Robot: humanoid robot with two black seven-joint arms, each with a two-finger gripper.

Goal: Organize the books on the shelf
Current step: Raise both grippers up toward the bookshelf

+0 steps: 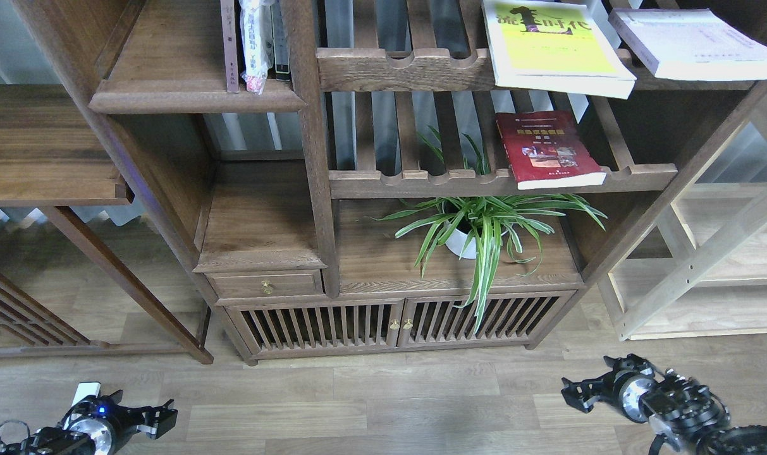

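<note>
Wood-plank floor (383,404) below the unit: left gripper (159,418) and right gripper (585,385) hover low, fingers spread, empty. Farther, the red book (547,148) overhangs the lower rack's front rail; yellow book (551,47) and pale book (693,41) overhang the upper rack. The shelf (193,95), upper left, carries upright spines at its right end.

upper book (551,47): yellow-green cover, dark title
right book (696,41): pale lavender-white
lower book (547,148): red
shelf (193,95): dark brown

Even, soft daylight, faint shadows under the boards, perhaps slight blur at the lower corners.
</note>
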